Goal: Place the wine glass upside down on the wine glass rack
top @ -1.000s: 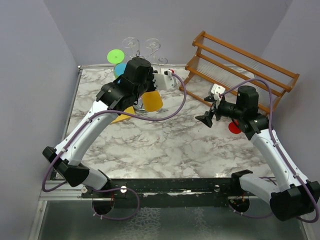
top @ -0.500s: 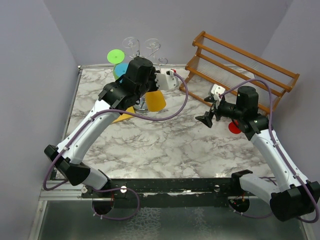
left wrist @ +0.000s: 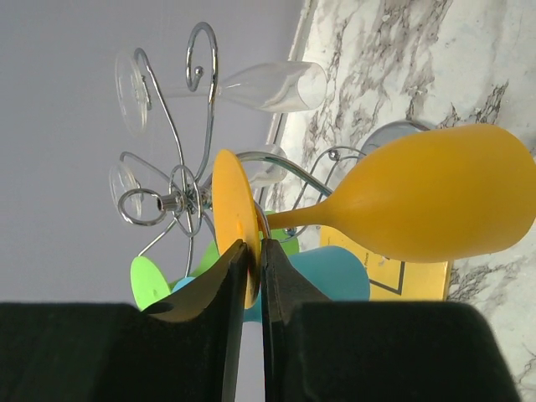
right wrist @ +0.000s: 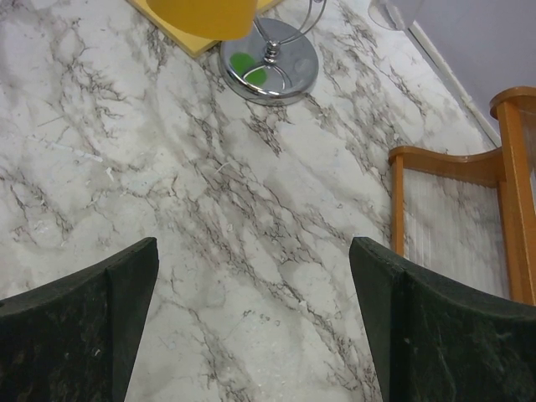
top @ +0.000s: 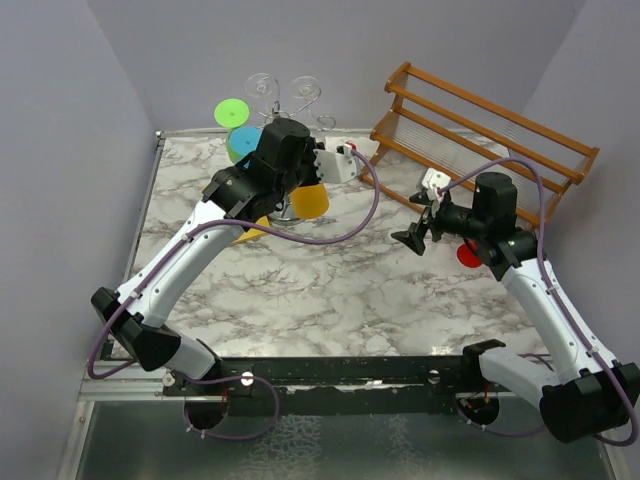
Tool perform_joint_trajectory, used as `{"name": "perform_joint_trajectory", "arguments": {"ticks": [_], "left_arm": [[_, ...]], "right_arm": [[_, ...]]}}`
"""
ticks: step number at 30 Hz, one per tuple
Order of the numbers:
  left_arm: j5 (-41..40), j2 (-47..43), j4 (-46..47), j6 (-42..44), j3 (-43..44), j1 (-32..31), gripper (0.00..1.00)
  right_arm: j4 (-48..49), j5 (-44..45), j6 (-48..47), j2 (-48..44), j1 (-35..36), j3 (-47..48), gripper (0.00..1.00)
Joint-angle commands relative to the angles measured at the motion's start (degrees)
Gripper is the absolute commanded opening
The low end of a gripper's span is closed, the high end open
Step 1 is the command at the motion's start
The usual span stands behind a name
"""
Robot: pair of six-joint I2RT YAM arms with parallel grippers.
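Observation:
My left gripper point(left wrist: 251, 255) is shut on the round foot of a yellow wine glass point(left wrist: 419, 205). The glass lies with its bowl pointing away from the foot, its stem between the curled arms of the chrome wine glass rack point(left wrist: 180, 197). In the top view the yellow bowl point(top: 311, 201) hangs beside the rack's pole, above the disc base point(right wrist: 268, 59). Clear glasses point(left wrist: 268, 84), a green glass point(top: 231, 109) and a blue glass point(left wrist: 335, 272) hang on the rack. My right gripper point(top: 412, 240) is open and empty over the table, right of the rack.
A brown wooden slatted rack point(top: 480, 135) stands at the back right. A red disc point(top: 468, 254) lies by the right arm. A yellow square mat point(top: 247, 230) lies under the chrome rack's left side. Grey walls close in left, back and right.
My left gripper has carried the yellow glass a little to the right. The right arm has not moved.

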Motion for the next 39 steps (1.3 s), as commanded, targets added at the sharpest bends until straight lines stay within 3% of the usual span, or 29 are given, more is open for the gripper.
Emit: {"name": "perform_joint_trajectory", "arguments": {"ticks": [1, 22, 39], "left_arm": [[2.0, 0.1, 1.0, -0.8, -0.8, -0.4, 0.15], [3.2, -0.6, 0.5, -2.5, -1.1, -0.5, 0.27], [5.9, -1.6, -1.2, -4.2, 0.3, -0.9, 0.54]], "right_arm": [[1.5, 1.6, 0.3, -1.0, -0.2, -0.5, 0.96], [2.0, 3.0, 0.3, -1.0, -0.3, -0.6, 0.96], [-3.4, 17.9, -3.4, -2.0, -0.3, 4.7, 0.96]]}}
